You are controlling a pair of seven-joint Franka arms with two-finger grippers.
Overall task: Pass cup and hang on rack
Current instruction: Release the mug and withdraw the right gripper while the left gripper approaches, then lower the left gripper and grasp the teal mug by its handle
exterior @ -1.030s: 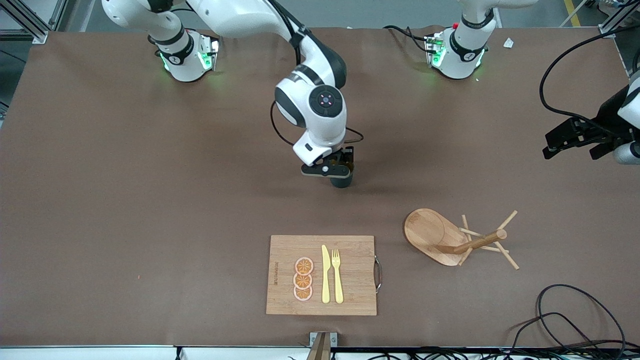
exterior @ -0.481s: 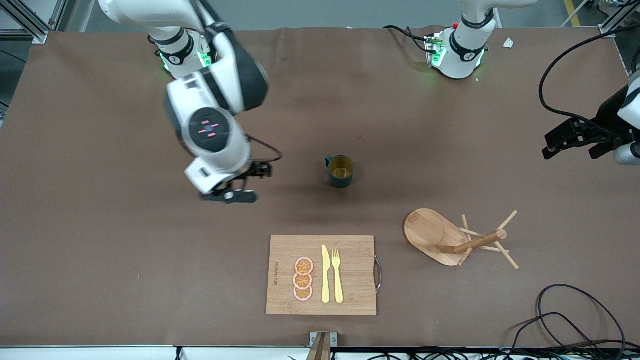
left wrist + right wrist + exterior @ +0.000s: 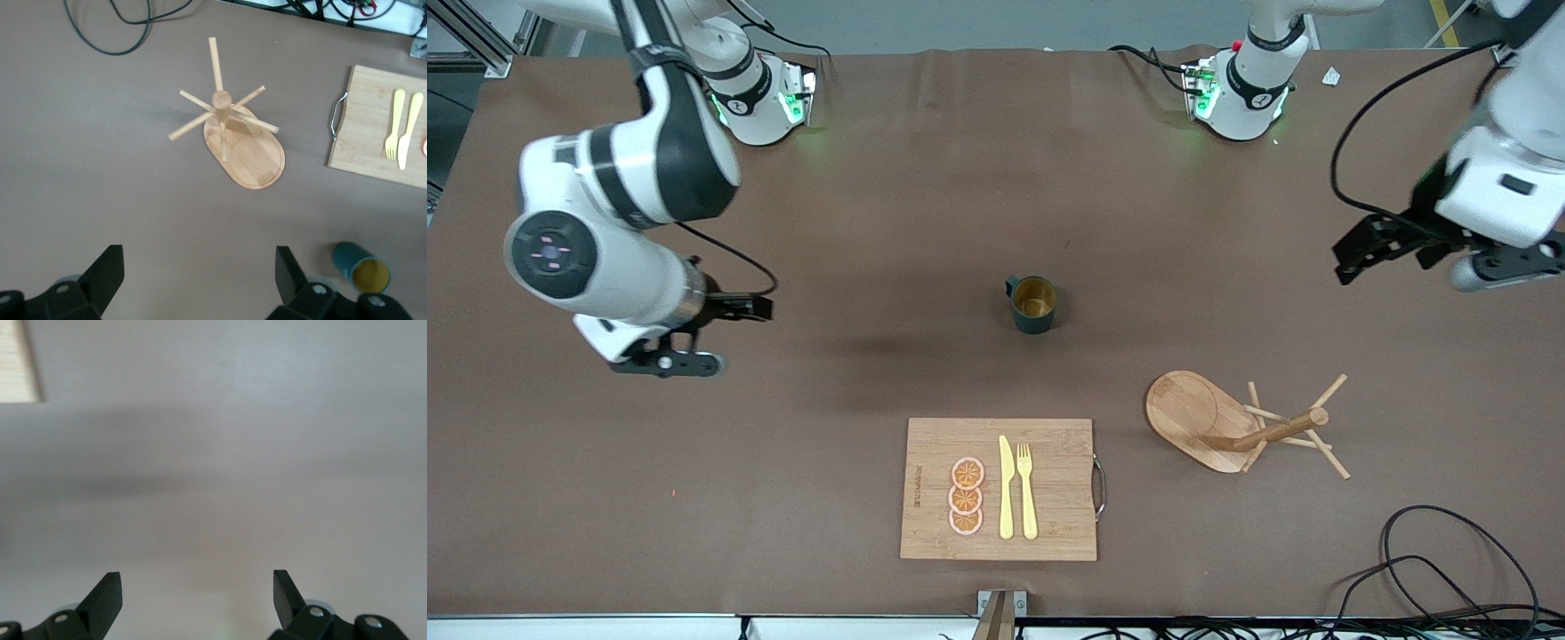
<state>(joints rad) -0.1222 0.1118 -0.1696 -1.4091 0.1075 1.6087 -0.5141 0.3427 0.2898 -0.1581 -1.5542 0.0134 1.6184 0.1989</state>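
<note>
The dark teal cup with a mustard-yellow inside stands upright and alone at the middle of the table; it also shows in the left wrist view. The wooden rack stands on its oval base nearer the front camera, toward the left arm's end, and shows in the left wrist view. My right gripper is open and empty over bare table toward the right arm's end. My left gripper is open and empty, up over the table's left-arm end.
A bamboo cutting board with orange slices, a yellow knife and fork lies near the front edge; it shows in the left wrist view. Black cables lie at the front corner by the left arm's end.
My right gripper let go of the cup and swung away toward the right arm's end. The cup stayed put. My left arm moved inward over the table.
</note>
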